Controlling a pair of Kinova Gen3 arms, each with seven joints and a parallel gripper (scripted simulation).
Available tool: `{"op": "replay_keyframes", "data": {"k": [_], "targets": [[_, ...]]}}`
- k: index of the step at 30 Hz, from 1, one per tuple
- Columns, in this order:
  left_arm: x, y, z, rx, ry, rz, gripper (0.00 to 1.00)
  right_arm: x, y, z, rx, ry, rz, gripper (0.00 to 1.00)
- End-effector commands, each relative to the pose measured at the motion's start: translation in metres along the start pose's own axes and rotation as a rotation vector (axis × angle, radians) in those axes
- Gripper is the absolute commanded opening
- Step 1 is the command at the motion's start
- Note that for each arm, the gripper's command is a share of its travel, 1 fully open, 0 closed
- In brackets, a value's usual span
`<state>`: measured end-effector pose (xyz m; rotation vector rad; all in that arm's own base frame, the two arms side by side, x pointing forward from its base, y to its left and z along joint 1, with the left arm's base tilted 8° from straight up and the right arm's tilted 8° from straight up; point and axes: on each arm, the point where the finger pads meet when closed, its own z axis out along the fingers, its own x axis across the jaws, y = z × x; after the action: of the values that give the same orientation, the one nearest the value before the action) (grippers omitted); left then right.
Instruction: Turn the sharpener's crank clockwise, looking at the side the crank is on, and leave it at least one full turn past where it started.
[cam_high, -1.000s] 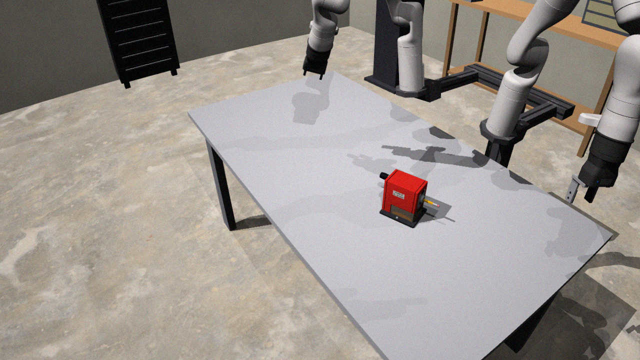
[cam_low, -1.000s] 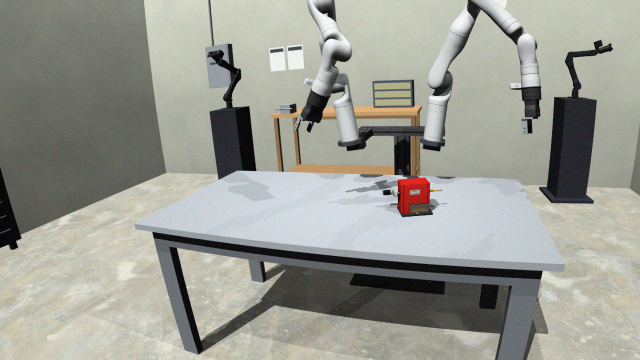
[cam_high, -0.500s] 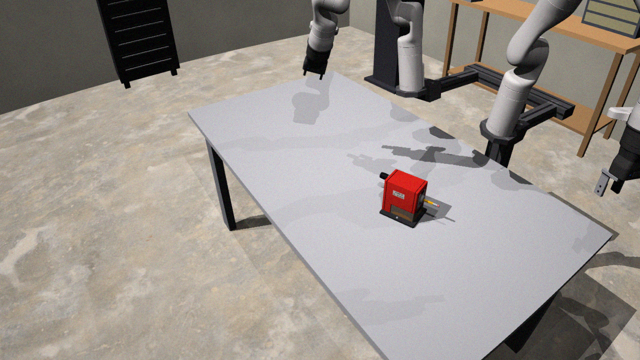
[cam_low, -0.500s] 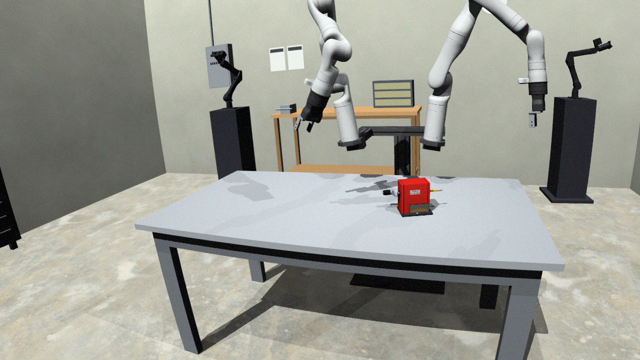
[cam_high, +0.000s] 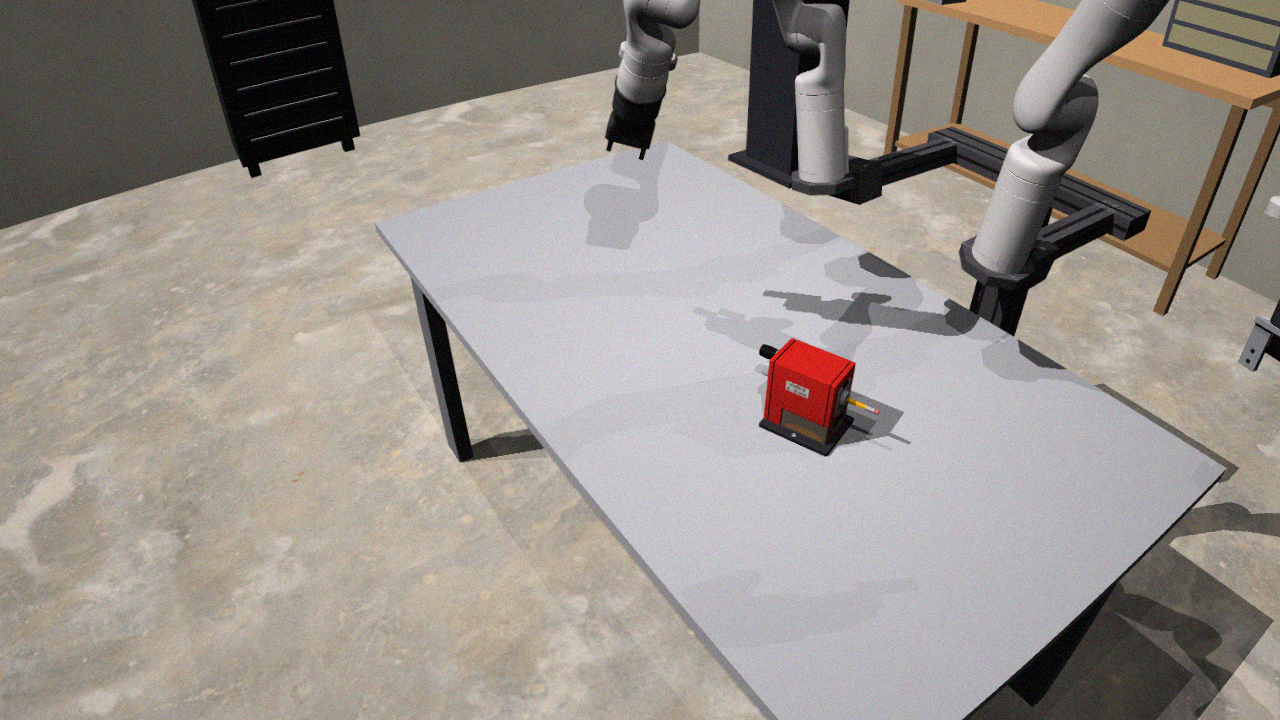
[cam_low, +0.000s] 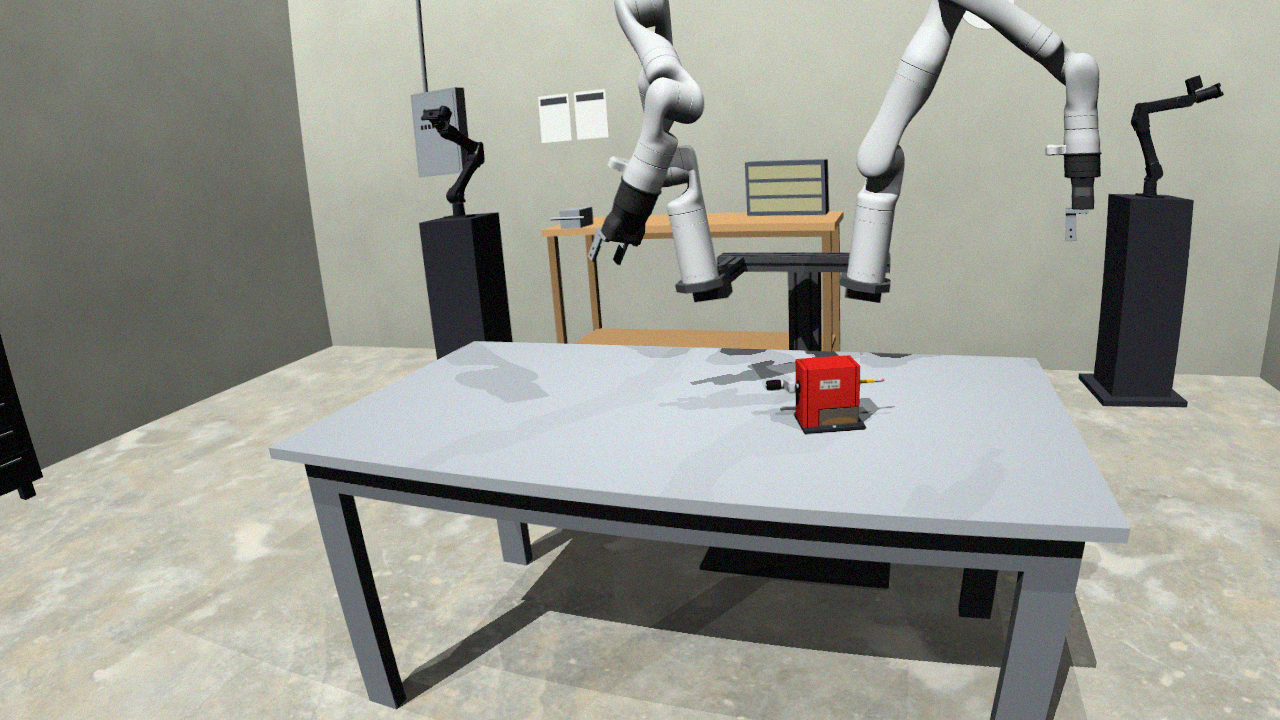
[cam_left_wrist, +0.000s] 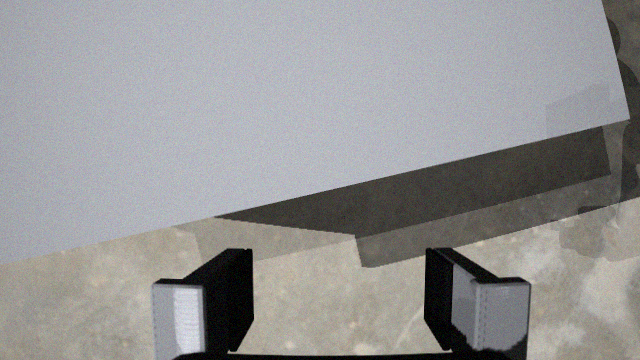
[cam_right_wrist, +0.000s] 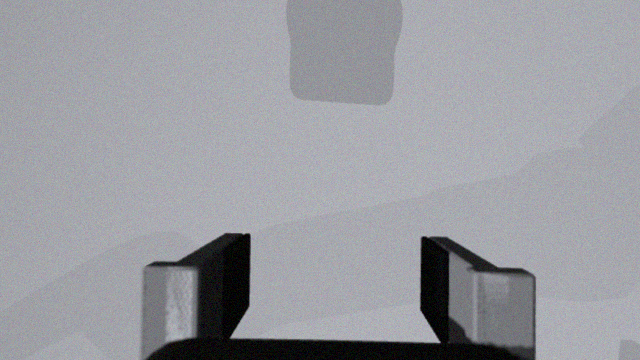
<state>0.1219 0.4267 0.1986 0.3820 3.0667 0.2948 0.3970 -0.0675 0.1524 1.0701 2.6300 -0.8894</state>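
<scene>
Exterior view: the red sharpener (cam_high: 810, 383) (cam_low: 827, 392) stands upright on the grey surface (cam_high: 537, 295) (cam_low: 572, 447), its crank (cam_high: 768, 351) (cam_low: 775, 385) pointing to nine o'clock and a pencil (cam_high: 862, 407) (cam_low: 870, 381) to three. The left gripper (cam_high: 1263, 356) (cam_low: 1074, 236) (cam_left_wrist: 339, 286) hangs at two o'clock from it, the right gripper (cam_high: 626, 153) (cam_low: 605, 258) (cam_right_wrist: 334, 271) at ten, both well apart from the crank. Each has its fingers spread wide, with nothing between them.
</scene>
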Motion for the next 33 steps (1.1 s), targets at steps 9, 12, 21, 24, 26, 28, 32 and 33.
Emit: {"op": "replay_keyframes", "data": {"k": [9,12,21,24,26,28,32,33], "targets": [[0.058,-0.001,-0.022,0.027,0.031,-0.113,1.0,0.0,0.0,-0.001,-0.001,-0.001,0.001,1.0],[0.073,-0.003,-0.028,0.034,0.038,-0.142,1.0,0.0,0.0,-0.001,-0.001,-0.001,0.001,1.0],[0.107,-0.01,-0.043,0.052,0.056,-0.214,1.0,0.0,0.0,-0.001,-0.001,-0.001,0.001,1.0],[0.112,-0.011,-0.045,0.054,0.058,-0.223,1.0,0.0,0.0,-0.001,-0.001,-0.001,0.001,1.0],[0.112,-0.011,-0.046,0.055,0.059,-0.225,1.0,0.0,0.0,-0.001,-0.001,-0.001,0.001,1.0],[0.113,-0.011,-0.046,0.055,0.059,-0.225,1.0,0.0,0.0,-0.001,-0.001,-0.001,0.001,1.0],[0.113,-0.011,-0.046,0.055,0.059,-0.225,1.0,0.0,0.0,-0.001,-0.001,-0.001,0.001,1.0],[0.113,-0.011,-0.046,0.055,0.059,-0.225,1.0,0.0,0.0,-0.001,-0.001,-0.001,0.0,1.0]]}}
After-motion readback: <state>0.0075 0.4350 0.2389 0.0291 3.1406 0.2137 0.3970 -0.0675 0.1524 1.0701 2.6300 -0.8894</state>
